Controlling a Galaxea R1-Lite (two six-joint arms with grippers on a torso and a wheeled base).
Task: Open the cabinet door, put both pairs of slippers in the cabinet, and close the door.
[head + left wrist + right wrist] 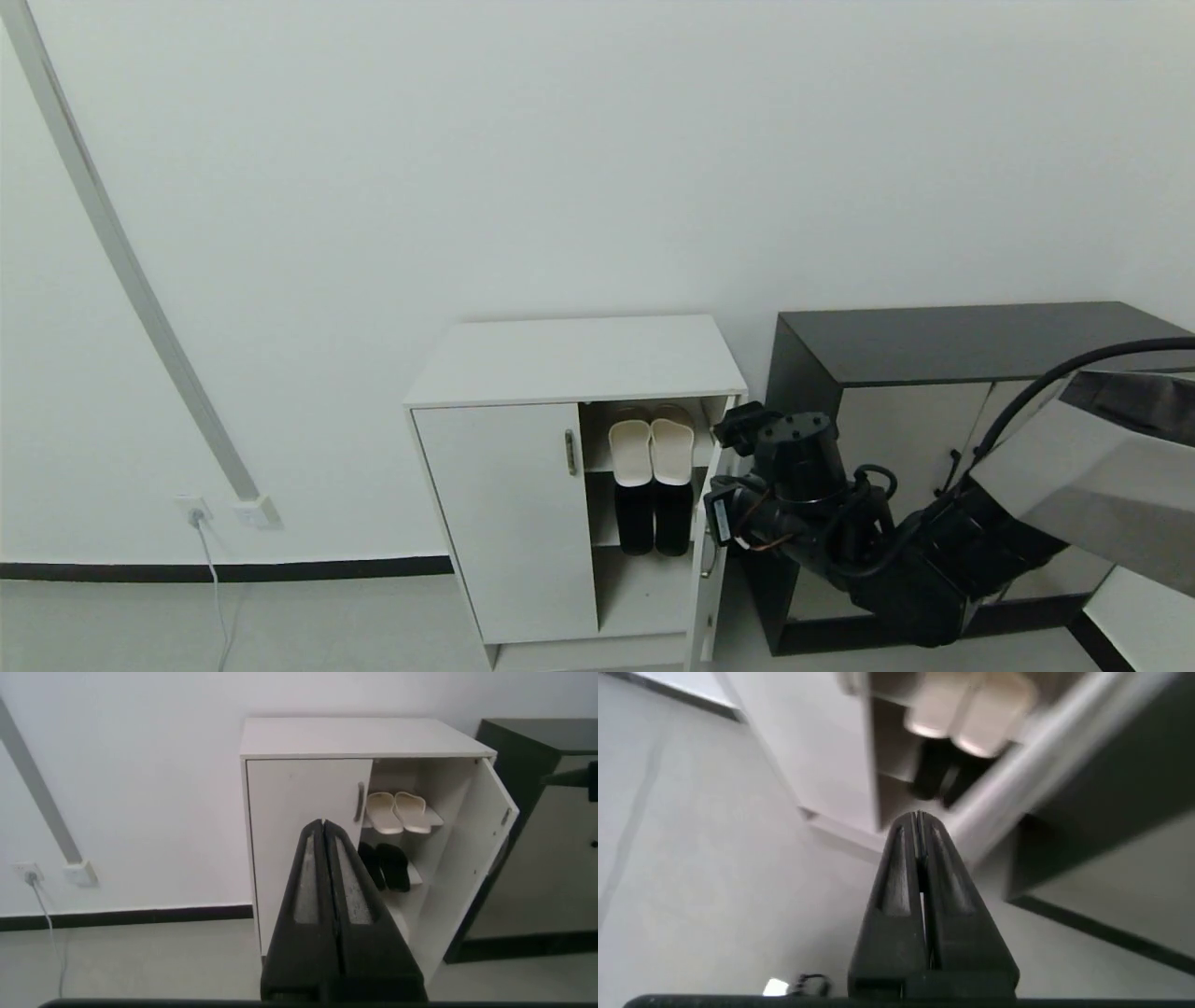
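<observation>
The white cabinet [574, 359] is standing against the wall, with a black cabinet [971, 341] just beside it on the robot's right. The left-hand door [504, 513] is sitting closed, and its metal handle [569, 452] is running upright along the inner edge. The right-hand door [707, 560] is standing open, swung outward so that the head view is showing it nearly edge-on.

The white slippers [651, 450] are lying side by side on the upper shelf inside the cabinet, their ends projecting over the shelf's front edge. The black slippers [652, 513] are lying side by side on the shelf directly below them. Both pairs are sitting in the compartment behind the open door.

The right arm [840, 523] is hanging just beside the outer face of the open door. The right gripper [920, 815] is holding its fingers pressed together with nothing between them, its tip pointing at the door's edge; whether it is touching the door cannot be told.

The left gripper [323, 821] is also holding its fingers together, gripping nothing, and is facing the cabinet front from well apart.

A wall socket [194, 509] is sitting low on the wall to the left, with a cable [217, 579] hanging from it to the floor.
</observation>
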